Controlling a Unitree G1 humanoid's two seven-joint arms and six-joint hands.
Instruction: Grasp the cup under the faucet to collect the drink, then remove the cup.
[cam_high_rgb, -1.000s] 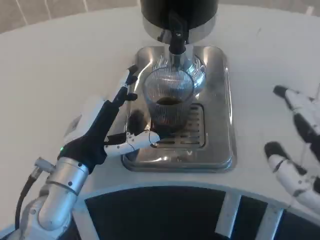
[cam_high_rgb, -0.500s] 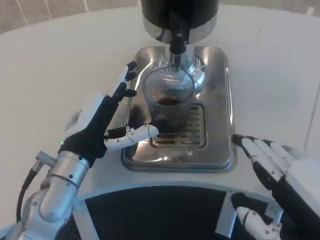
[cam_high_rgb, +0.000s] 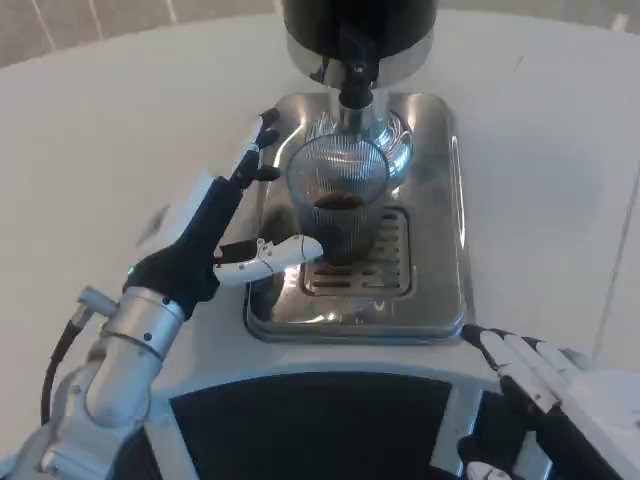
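Collecting step — cup (cam_high_rgb: 338, 200) centre frame under faucet (cam_high_rgb: 354, 75). Left hand (cam_high_rgb: 222, 228) fingers (cam_high_rgb: 272, 252) spread beside it, not gripping; next, close on cup.

We see the cup (cam_high_rgb: 338, 195) on the drip tray (cam_high_rgb: 440, 250) under the faucet (cam_high_rgb: 354, 80), left hand (cam_high_rgb: 225, 225) beside it, tray on the counter (cam_high_rgb: 120, 130)

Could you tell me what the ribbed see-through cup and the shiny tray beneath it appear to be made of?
The ribbed see-through cup looks like clear glass or hard plastic: the dark drink shows through its fluted wall, and the look leaves it open which. The shiny silver drip tray looks like polished metal, probably stainless steel: it mirrors its surroundings, and its slotted grate has the same sheen.
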